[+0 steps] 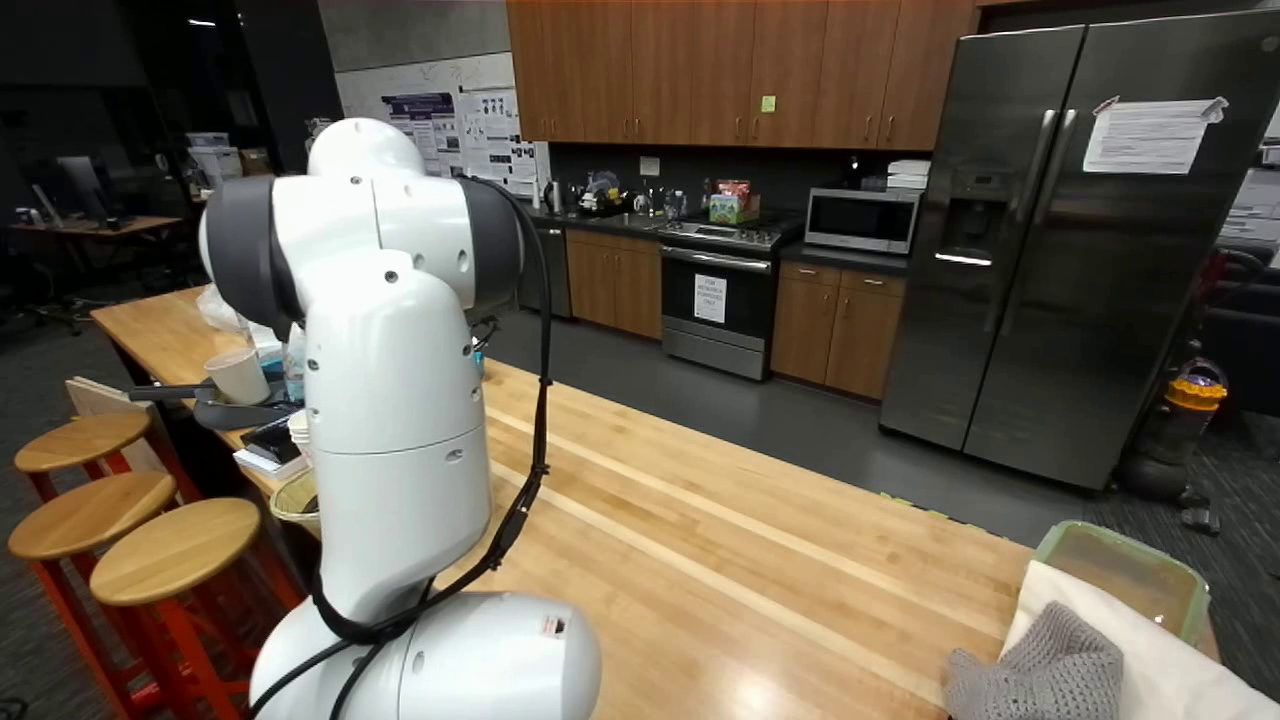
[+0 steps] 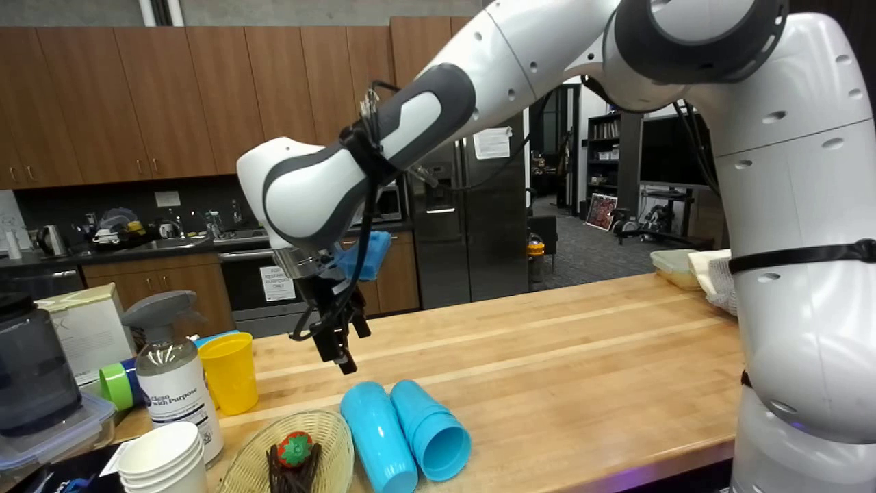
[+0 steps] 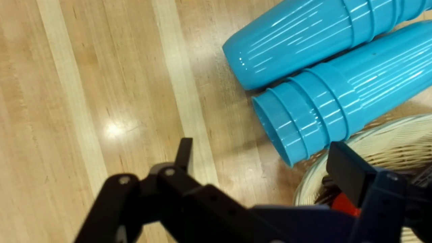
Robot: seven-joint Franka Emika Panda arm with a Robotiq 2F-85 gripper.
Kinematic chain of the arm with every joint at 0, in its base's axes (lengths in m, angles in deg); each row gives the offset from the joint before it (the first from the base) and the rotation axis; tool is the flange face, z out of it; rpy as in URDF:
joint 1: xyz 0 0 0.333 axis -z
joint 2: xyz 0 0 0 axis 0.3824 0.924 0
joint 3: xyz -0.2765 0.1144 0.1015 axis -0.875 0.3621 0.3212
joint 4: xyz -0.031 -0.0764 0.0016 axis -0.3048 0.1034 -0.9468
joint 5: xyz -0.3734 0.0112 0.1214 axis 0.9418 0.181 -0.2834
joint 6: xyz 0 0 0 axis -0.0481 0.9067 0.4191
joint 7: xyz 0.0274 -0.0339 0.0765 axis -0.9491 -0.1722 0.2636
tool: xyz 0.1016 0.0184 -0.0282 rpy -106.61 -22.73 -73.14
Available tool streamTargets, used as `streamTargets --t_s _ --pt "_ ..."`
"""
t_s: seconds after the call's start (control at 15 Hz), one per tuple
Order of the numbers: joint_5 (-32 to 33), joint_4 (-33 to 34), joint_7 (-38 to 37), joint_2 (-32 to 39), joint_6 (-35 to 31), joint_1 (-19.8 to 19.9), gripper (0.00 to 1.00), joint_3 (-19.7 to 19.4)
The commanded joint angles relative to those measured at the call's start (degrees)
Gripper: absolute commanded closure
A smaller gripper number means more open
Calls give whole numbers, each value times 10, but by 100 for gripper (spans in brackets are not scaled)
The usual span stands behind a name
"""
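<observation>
Glossy, tapered blue cups (image 2: pixel 416 418) on wood-grained desk (image 2: pixel 561 349); nearer and slightly right of end effector (image 2: pixel 352 349), its fingers spread wide.

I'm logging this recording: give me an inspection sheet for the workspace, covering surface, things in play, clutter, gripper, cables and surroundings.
Surface: wooden table with pale stripes; light glares on it.
Things in play: two stacks of blue cups on their sides, side by side, facing opposite ways; wicker basket beside them.
Clutter: spray bottle, yellow cup, stacked white cups, box; elsewhere, green-rimmed container and grey cloth.
Gripper: open, holding nothing, raised above the table near the blue cups.
Cables: black cables strapped along the arm; loose plug ends, nothing seen.
Surroundings: refrigerator, oven, microwave, stools.
</observation>
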Motion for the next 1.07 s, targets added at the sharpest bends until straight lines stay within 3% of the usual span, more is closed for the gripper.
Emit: streamTargets --t_s 0.0,0.6,0.67,0.8,1.0 --pt "-6 21 38 36 -5 -4 0 -2" --pt "-18 53 105 105 1 -6 0 -5" --pt "-21 51 108 106 -2 -5 25 -5" --pt "-23 50 112 107 -3 -3 31 -6" --pt "-23 45 109 104 -4 -3 54 -8"
